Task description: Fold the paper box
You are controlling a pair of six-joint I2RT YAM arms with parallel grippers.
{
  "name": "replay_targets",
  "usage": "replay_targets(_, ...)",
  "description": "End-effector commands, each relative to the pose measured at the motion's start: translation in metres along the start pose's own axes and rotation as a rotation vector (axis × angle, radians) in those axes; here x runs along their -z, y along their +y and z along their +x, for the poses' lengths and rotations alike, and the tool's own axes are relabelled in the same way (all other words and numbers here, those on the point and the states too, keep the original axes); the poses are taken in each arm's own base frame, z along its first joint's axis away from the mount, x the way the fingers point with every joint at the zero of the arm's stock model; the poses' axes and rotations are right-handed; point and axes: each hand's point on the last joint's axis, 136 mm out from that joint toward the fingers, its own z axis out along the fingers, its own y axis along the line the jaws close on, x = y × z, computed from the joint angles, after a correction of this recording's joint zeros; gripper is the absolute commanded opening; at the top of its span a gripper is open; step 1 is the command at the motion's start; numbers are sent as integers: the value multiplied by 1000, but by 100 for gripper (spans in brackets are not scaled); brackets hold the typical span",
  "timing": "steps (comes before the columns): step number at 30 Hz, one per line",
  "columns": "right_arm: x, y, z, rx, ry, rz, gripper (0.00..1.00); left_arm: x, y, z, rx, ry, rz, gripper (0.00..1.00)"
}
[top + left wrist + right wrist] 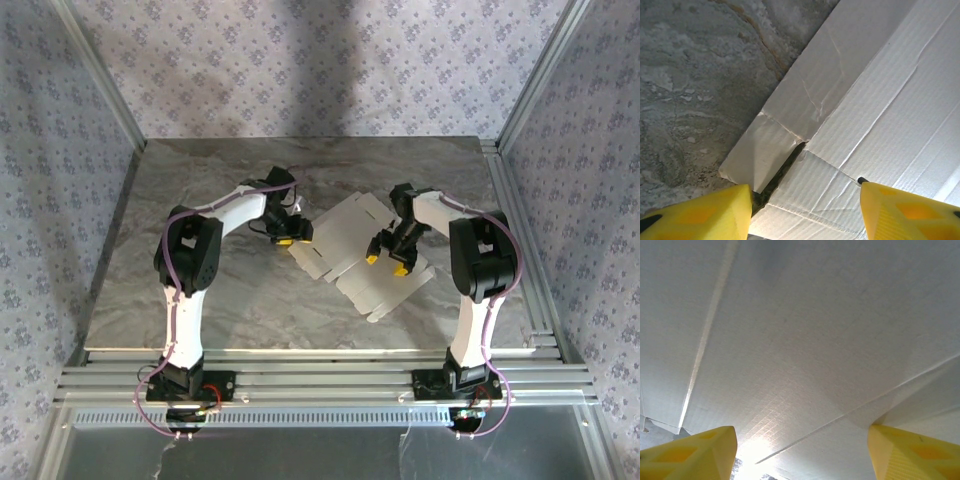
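Note:
The paper box [345,240] lies as a flat white die-cut sheet with creases and flaps in the middle of the table. My left gripper [292,232] stands open at the sheet's left edge. In the left wrist view its yellow fingertips [705,215] straddle a corner panel of the paper box [880,115] beside a small side flap [757,155] and a slit. My right gripper [387,263] hovers open over the sheet's right half. In the right wrist view the creased cardboard [800,340] lies close under the gripper [802,460], with nothing between the fingers.
The grey marble-patterned tabletop [200,200] stretches to the left and back of the sheet. Aluminium frame rails [300,375] run along the near edge and up the sides. Patterned fabric walls [60,200] enclose the cell.

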Motion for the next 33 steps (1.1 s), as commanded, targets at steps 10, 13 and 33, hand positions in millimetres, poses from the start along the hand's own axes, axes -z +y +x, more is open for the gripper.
replay_targets(10,-7,2,-13,16,11,-10,72,-10,-10,25,-3,73,42,54)
replay_targets(13,-8,3,-15,19,14,-12,72,-2,-11,20,23,53,41,39)
replay_targets(33,15,16,-25,39,-28,-53,71,33,-17,14,113,2,32,1)
